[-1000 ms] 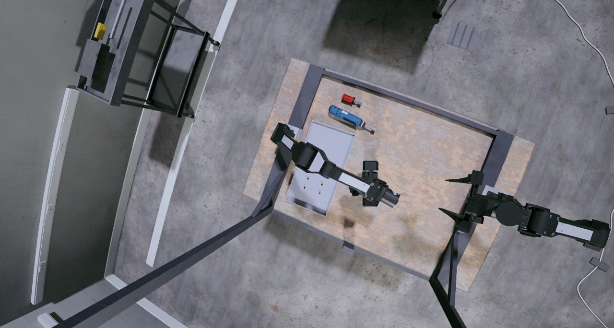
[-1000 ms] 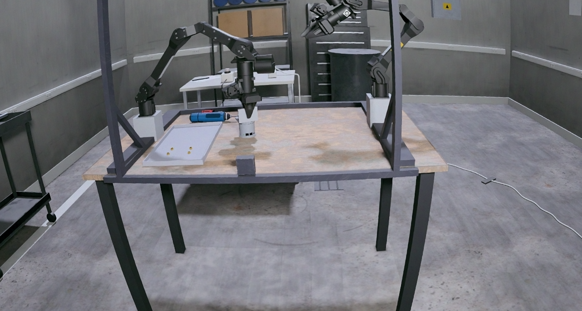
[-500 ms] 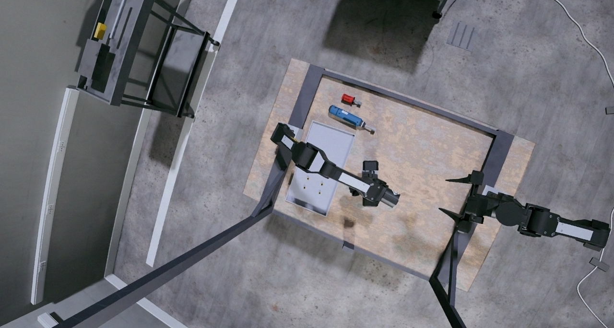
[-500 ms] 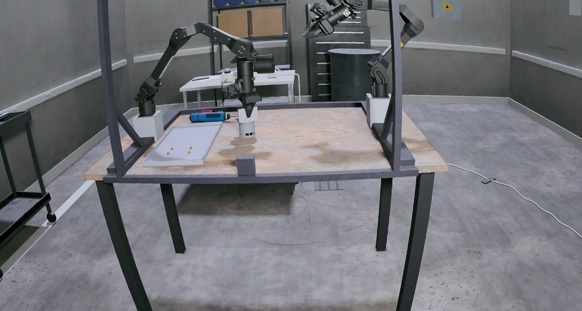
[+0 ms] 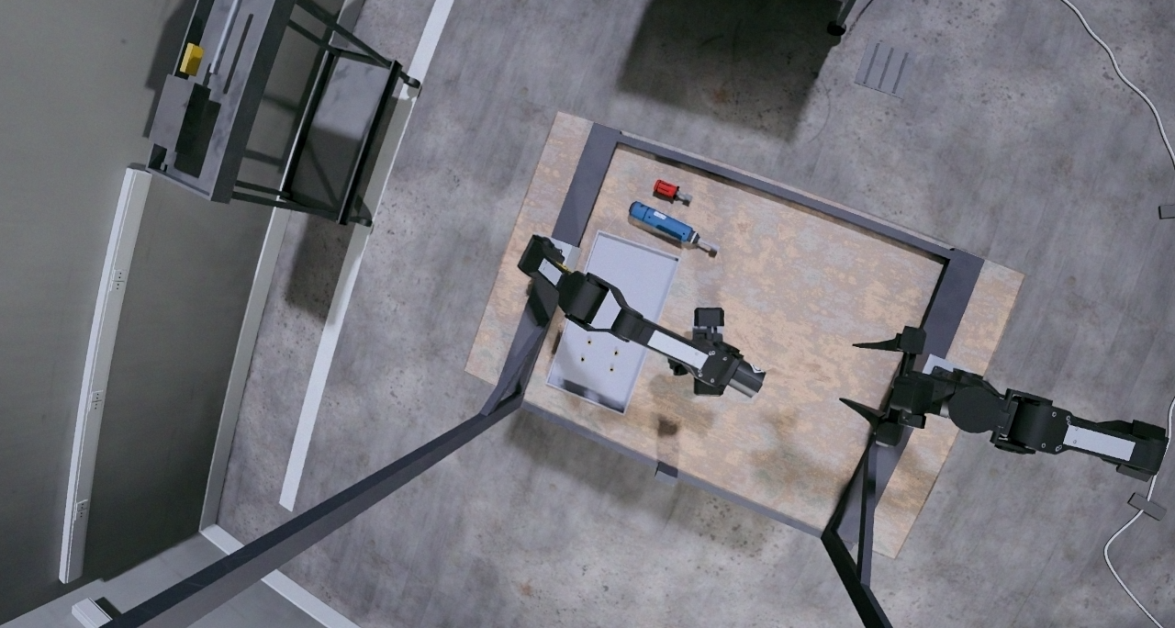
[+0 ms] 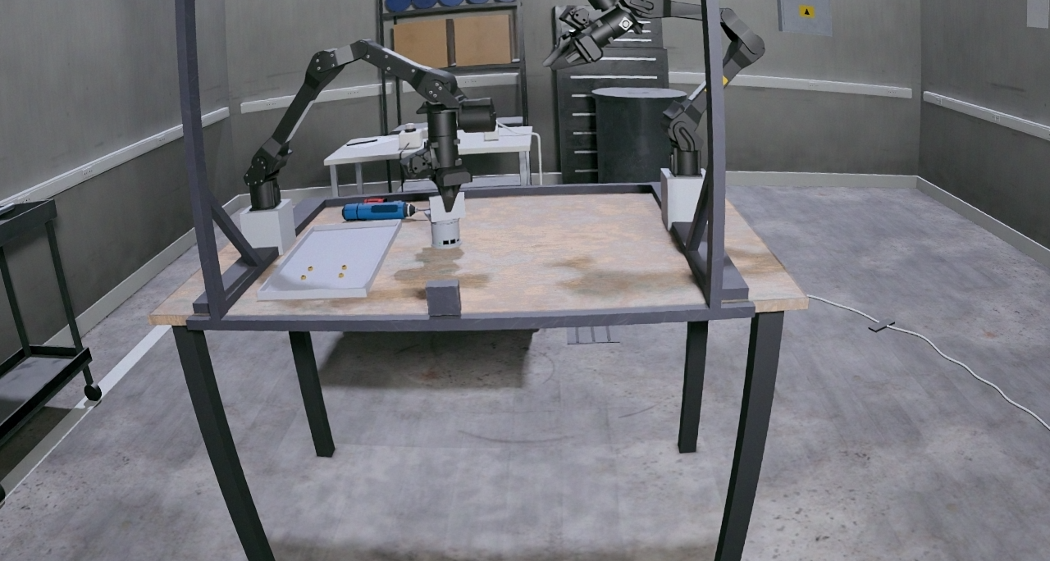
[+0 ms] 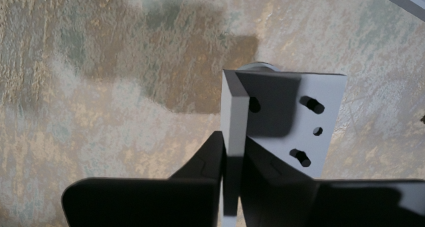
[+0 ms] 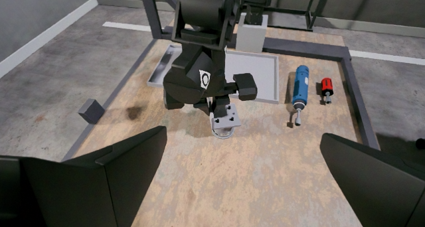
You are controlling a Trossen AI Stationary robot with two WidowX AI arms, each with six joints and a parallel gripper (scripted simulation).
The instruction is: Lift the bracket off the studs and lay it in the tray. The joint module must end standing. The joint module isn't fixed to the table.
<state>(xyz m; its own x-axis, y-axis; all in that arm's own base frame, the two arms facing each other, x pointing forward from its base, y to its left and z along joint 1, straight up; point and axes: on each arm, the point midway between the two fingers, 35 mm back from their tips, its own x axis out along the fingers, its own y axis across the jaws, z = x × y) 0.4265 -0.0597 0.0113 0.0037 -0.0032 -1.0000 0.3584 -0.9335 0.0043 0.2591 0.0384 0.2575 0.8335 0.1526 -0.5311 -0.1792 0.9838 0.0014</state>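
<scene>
The pale grey L-shaped bracket [image 7: 285,121] sits on the studs of the joint module [image 6: 445,233], a short grey cylinder standing upright on the table. Dark studs show through the holes of its flat plate. My left gripper [image 7: 226,138] points straight down over it and is shut on the bracket's upright flange, one finger on each side. From the front the left gripper [image 6: 449,187] stands just above the module. The tray [image 5: 611,320] lies beside it, toward the left arm's base. My right gripper [image 6: 558,54] is open and empty, high above the table's far edge.
A blue screwdriver [image 5: 661,221] and a small red tool [image 5: 666,188] lie beyond the tray. Four small gold parts [image 6: 325,270] lie in the tray. A dark grey block [image 6: 443,297] sits at the table's front edge. Frame posts stand at the corners.
</scene>
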